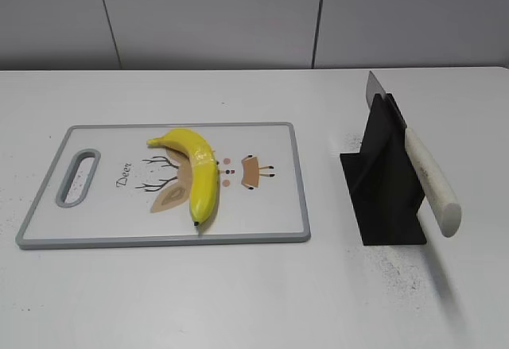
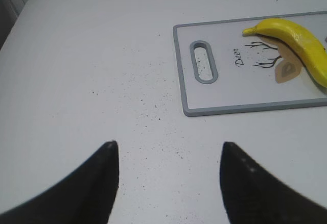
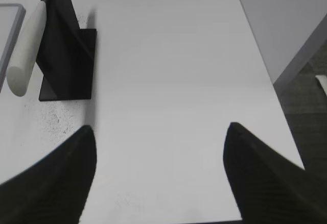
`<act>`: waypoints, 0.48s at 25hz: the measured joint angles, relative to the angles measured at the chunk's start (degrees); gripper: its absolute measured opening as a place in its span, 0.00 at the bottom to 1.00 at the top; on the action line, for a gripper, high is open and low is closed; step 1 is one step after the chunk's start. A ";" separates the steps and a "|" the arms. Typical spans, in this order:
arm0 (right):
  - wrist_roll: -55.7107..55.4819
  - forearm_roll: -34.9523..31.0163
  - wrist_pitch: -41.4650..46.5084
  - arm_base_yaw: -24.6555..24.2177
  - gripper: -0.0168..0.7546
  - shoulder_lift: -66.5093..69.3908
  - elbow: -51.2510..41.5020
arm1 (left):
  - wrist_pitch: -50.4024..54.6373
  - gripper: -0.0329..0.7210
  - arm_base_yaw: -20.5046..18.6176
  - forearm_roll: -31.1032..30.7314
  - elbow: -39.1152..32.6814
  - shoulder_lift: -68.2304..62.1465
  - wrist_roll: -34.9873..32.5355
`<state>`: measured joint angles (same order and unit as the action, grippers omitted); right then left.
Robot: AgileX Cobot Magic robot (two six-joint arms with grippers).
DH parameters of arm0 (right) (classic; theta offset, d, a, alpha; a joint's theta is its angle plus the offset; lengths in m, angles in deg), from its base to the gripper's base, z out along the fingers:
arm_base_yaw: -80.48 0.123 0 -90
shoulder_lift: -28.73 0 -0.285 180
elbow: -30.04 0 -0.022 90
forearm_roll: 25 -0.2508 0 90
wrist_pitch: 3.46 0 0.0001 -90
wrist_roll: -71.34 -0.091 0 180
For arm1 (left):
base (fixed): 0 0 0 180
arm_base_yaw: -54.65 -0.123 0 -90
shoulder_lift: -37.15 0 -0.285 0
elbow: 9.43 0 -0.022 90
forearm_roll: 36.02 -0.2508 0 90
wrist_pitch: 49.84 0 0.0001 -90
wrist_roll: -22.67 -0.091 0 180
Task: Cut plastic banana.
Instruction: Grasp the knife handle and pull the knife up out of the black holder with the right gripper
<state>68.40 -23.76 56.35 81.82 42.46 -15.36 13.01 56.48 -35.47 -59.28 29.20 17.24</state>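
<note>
White counter with grey wall panels behind it, and a light scatter of dark specks on the surface. A grey-rimmed cutting board with a deer print and a handle slot at its left end sits left of centre. The plastic banana lies on it, curved, roughly mid-board, one tip near the board's near edge. To the right, well apart from the board, a black knife stand holds a knife, white handle pointing near, blade sticking up at the far end. Left fingers are spread wide and empty, over bare counter left of the board. Right fingers are also spread, empty, over open counter right of the stand, with the counter's right edge close by.
</note>
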 joint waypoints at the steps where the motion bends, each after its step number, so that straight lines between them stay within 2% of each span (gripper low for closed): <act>1: 0.00 -0.41 0.07 0.00 0.78 2.29 0.64 | 0.00 0.83 0.00 0.00 0.00 0.00 0.00; 8: 0.00 -2.66 1.33 0.09 0.78 19.44 6.24 | 0.00 0.79 0.00 0.00 0.00 0.00 0.00; 12: 0.07 -5.14 1.39 3.75 0.78 28.14 9.86 | 0.00 0.79 0.00 0.00 0.00 0.00 0.00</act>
<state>68.46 -28.90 57.74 85.58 70.60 -5.50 13.01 56.48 -35.47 -59.28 29.20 17.24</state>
